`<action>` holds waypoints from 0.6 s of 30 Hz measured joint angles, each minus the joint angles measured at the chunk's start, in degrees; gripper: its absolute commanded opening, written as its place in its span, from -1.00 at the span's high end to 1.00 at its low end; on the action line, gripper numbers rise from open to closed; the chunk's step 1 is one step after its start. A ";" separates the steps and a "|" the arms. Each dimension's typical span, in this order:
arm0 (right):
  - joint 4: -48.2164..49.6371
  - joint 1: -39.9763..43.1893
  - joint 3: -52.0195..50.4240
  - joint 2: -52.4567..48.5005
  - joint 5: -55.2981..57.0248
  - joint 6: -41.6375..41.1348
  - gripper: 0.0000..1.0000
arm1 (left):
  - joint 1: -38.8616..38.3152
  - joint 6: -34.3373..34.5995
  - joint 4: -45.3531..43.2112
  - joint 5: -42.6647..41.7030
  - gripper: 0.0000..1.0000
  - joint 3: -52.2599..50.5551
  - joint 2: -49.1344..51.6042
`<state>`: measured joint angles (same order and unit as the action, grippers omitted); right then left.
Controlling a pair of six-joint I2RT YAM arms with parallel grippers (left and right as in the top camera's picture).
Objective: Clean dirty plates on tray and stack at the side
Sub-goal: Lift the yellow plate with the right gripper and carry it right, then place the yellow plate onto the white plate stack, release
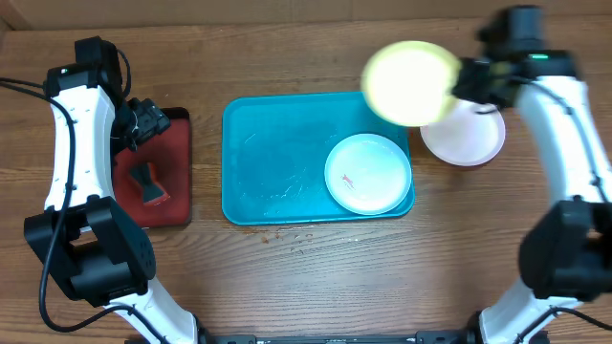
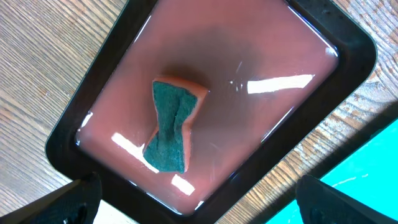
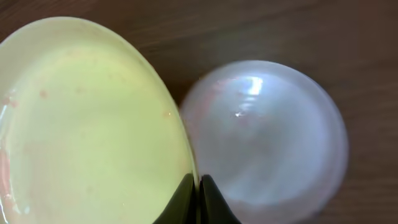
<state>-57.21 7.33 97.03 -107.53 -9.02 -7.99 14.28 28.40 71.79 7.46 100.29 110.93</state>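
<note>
My right gripper [image 1: 466, 80] is shut on the rim of the yellow-green plate [image 1: 411, 82] and holds it in the air over the teal tray's [image 1: 268, 162] far right corner. In the right wrist view the fingers [image 3: 199, 186] pinch that plate's [image 3: 87, 124] edge, with the white plate [image 3: 267, 137] on the table below. The white plate [image 1: 469, 141] lies right of the tray. A pale mint plate [image 1: 368, 173] with a red smear lies in the tray's right part. My left gripper [image 2: 199, 202] is open above the red tray [image 2: 249, 56].
A black-rimmed red tray [image 1: 158, 167] stands left of the teal tray and holds a green-and-orange sponge [image 2: 171, 127], which also shows in the overhead view [image 1: 146, 183]. Small crumbs lie on the wood in front of the teal tray.
</note>
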 measured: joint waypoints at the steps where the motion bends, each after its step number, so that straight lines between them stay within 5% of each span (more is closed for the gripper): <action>1: -0.50 2.49 -0.59 0.02 -0.37 -0.20 0.92 | 0.00 0.00 0.00 0.00 -0.99 0.00 0.00; 7: 3.26 14.01 -10.16 0.02 -2.82 -0.85 0.92 | 0.00 0.00 -0.02 0.00 -1.00 0.00 0.00; 13: 11.78 16.90 -18.60 0.02 -6.27 -1.01 0.92 | 0.00 0.00 -0.02 0.00 -1.00 0.00 0.00; 15: 14.01 16.48 -20.63 0.02 -6.99 -1.01 0.63 | 0.00 0.00 -0.02 0.00 -1.00 0.00 0.00; 17: 14.99 16.06 -21.70 0.02 -7.52 -1.53 -0.09 | 0.00 0.02 0.00 0.00 -0.99 0.00 0.00; 18: 15.56 15.78 -22.10 0.02 -7.78 -1.40 -0.24 | 0.00 0.00 0.00 0.00 -1.00 0.00 0.00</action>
<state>-41.65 23.11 74.94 -107.50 -16.80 -9.39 14.28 28.40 71.79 7.46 100.29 110.93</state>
